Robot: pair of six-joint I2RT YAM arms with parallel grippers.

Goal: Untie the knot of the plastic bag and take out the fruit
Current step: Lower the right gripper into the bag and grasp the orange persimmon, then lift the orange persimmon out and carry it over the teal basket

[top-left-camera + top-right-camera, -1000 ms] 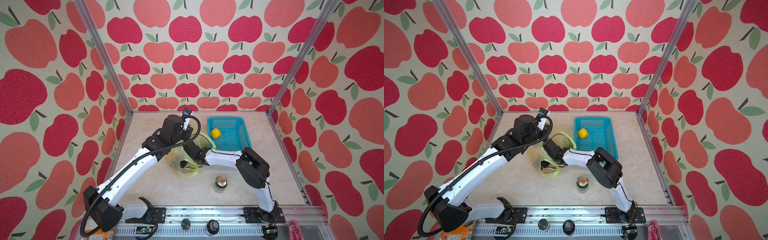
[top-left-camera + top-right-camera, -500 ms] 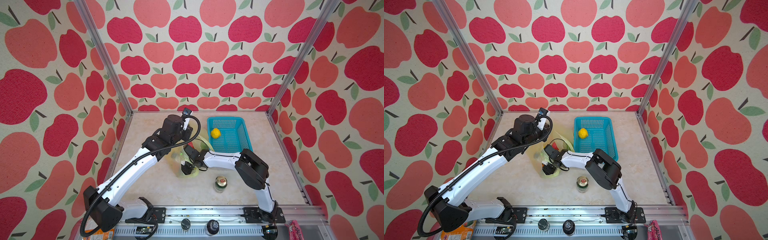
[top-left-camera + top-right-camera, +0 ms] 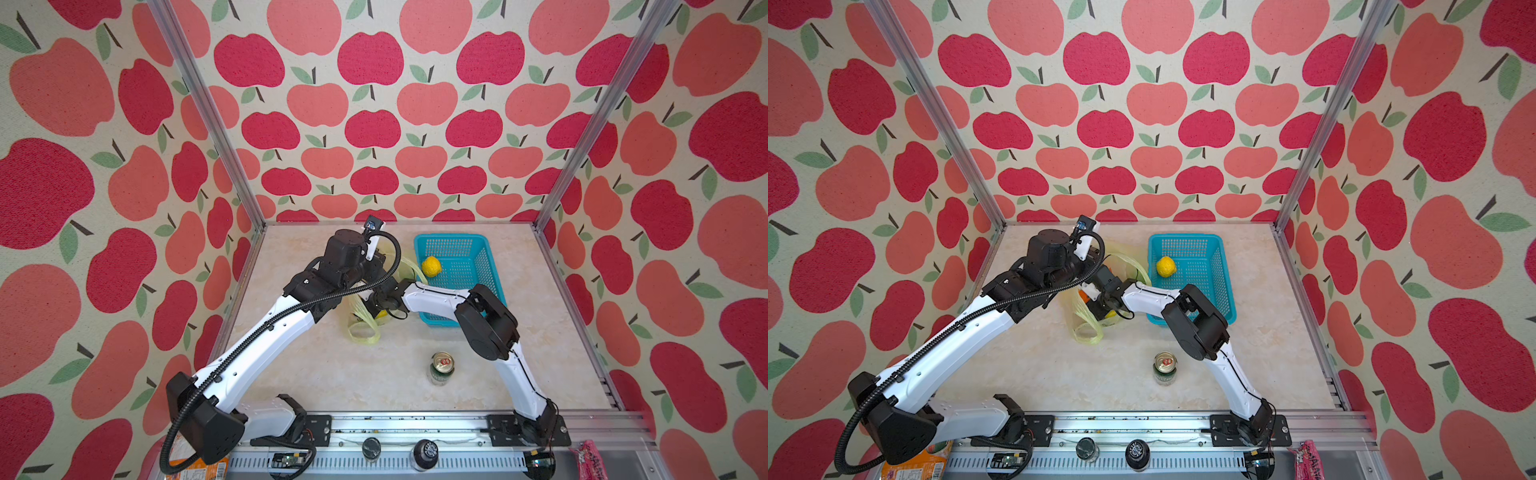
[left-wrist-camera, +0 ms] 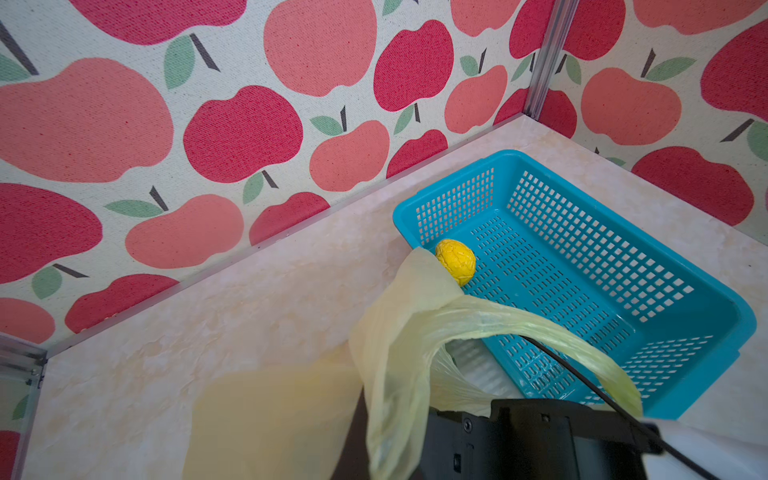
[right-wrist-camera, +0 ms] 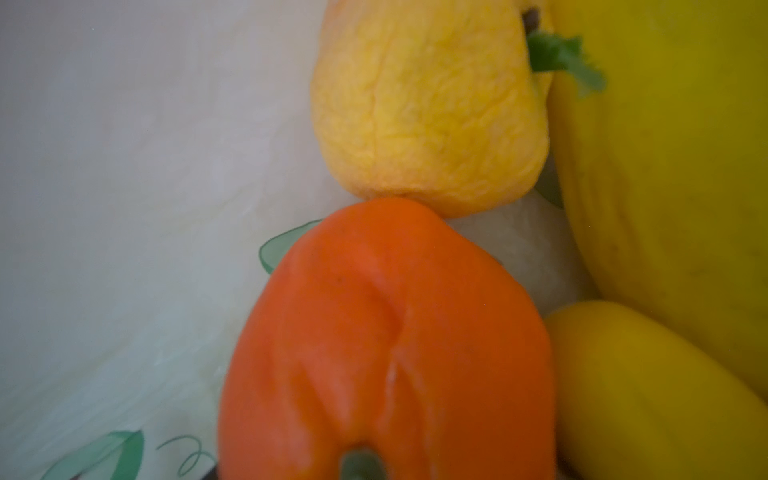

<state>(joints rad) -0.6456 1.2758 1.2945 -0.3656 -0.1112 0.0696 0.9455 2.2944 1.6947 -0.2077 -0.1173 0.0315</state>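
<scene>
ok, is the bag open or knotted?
Open. The plastic bag has separate handle loops, no knot, and the right wrist view looks straight in at an orange fruit and a yellow fruit.

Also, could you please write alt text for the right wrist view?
Blurred close-up inside the plastic bag: an orange fruit nearest the camera, a wrinkled yellow-orange fruit just beyond it, and two smooth yellow fruits alongside. Pale translucent film with green print fills the rest.

This is a robot test booth: apple-printed wall panels [image 3: 374, 124] held by aluminium posts [image 3: 210, 120] enclose a marbled tabletop [image 3: 332, 374], and a left arm [image 3: 266, 345] and right arm [image 3: 519, 374] are bolted to a slotted metal rail [image 3: 415, 426] along the front.
</scene>
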